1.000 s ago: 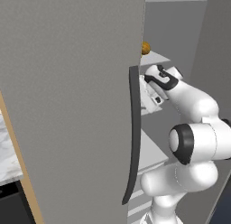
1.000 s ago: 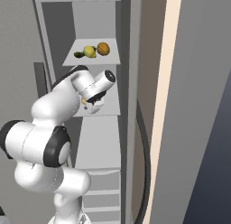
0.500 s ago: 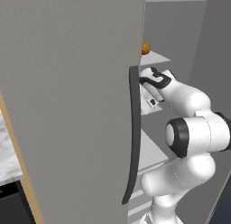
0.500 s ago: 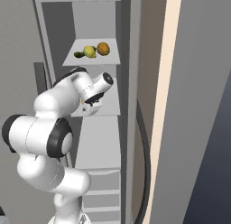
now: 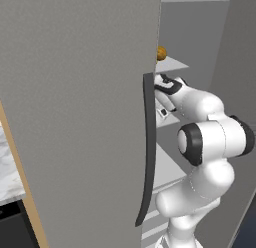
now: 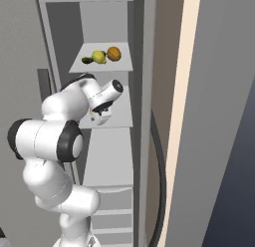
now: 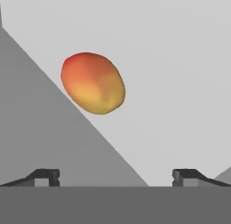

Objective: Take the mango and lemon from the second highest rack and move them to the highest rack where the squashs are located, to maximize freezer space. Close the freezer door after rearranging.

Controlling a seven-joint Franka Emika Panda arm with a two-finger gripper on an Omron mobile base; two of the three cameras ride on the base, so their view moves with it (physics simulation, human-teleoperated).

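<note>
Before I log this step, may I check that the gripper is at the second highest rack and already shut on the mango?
Not quite. The gripper is at the second highest rack, but it is open, not shut on the mango. The hand view shows its two fingertips wide apart, with the fruit lying ahead of them, untouched.

We see mango (image 7: pixel 93 89): orange-red, lying on second highest rack (image 6: pixel 119 119) | lemon (image 6: pixel 98 57), squashs (image 6: pixel 114 53): on highest rack (image 6: pixel 79 66) | freezer door (image 5: pixel 75 117): open

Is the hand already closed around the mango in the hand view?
No, the mango lies untouched ahead, with both fingertips spread wide and nothing between them.
</note>
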